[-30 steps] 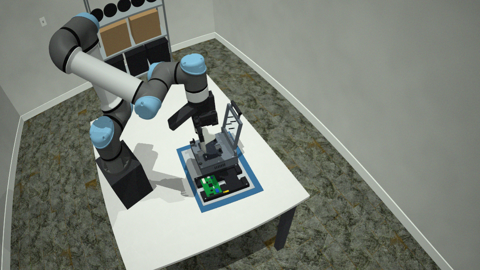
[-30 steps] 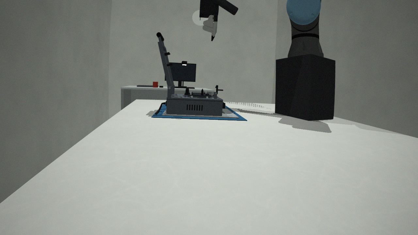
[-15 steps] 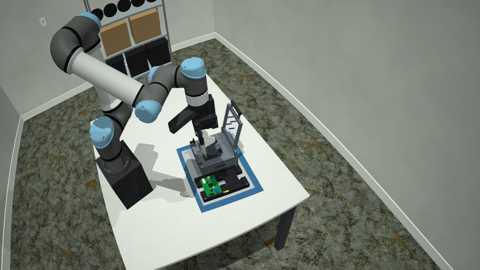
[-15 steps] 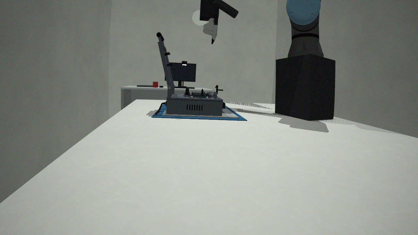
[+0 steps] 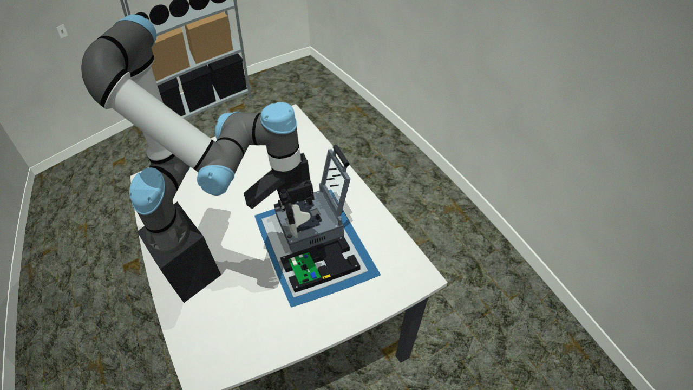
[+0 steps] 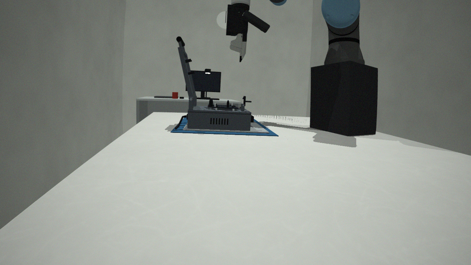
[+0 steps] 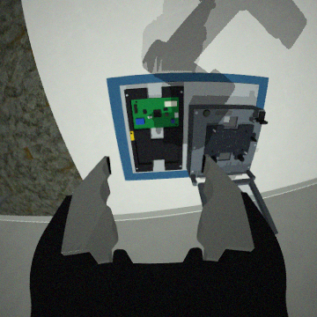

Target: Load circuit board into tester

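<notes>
Gripper high and unloaded, board in tray, pickup next

Gripper [image 5: 295, 227] [image 6: 240, 60] [image 7: 156, 157] is a bit over half open, nothing between the fingers, well above the work. Left to right in the wrist view:

Circuit board [image 5: 304, 268] [image 7: 155, 113] lies flat in the tray [image 5: 339, 261] [image 7: 169, 151], component side up. White connector [image 5: 293, 262] [image 7: 171, 104] sits near the board's upper right corner. Step in hand looks like lining up for the pick. Center over the board, square the fingers to two opposite edges, go straight down, grip bare edge rather than parts. Close gently; too much squeeze could bow it. Lift level until clear of the tray.

Tester [image 5: 314, 237] [image 6: 237, 122] [image 7: 194, 145] is just beside the tray, no board in it. A dark round feature [image 7: 206, 113] at its near corner may be the lone black post; can't confirm, so settle that before choosing the turn. Connector goes toward that post, never reversed. Can't pick out the two pins reliably; line holes up over them before lowering, don't force it.

Lid [image 5: 342, 199] [image 6: 186, 72] [image 7: 264, 211] stands open. Keep board and fingers off it; close and latch only once the board seats flat.
</notes>
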You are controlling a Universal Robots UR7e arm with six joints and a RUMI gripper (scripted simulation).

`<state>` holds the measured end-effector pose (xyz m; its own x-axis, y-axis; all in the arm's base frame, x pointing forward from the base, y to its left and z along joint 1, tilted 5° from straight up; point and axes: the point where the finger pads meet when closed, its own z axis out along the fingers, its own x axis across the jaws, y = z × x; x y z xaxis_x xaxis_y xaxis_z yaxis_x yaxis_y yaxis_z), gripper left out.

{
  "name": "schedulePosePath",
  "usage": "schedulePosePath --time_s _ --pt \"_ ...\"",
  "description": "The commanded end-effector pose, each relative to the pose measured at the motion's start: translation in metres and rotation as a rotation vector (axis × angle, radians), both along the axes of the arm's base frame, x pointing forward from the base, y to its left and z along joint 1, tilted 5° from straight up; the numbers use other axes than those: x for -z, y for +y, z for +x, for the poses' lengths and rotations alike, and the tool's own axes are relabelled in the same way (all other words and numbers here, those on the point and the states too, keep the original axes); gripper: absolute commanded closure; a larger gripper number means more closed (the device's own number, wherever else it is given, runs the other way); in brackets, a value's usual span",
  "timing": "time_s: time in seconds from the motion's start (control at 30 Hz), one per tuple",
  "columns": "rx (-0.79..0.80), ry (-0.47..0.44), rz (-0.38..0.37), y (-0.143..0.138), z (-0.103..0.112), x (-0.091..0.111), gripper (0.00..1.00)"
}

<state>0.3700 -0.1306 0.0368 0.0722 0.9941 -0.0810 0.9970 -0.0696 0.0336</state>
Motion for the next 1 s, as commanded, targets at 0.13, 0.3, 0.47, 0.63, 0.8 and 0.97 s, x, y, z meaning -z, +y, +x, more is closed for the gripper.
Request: schedulePosePath --time_s 0.13,0.3,0.47,0.63,0.8,0.97 --pt "0.000 -0.004 -0.002 -0.005 -0.002 0.044 0.41" --pt "0.000 -0.004 -0.002 -0.008 -0.004 0.071 0.41" --pt "0.000 -0.004 -0.002 -0.010 -0.006 0.091 0.41" --pt "0.000 -0.004 -0.002 -0.011 -0.007 0.109 0.41" --pt "0.000 -0.004 -0.002 -0.013 -0.009 0.129 0.41" --pt "0.000 -0.004 -0.002 -0.015 -0.011 0.145 0.41"
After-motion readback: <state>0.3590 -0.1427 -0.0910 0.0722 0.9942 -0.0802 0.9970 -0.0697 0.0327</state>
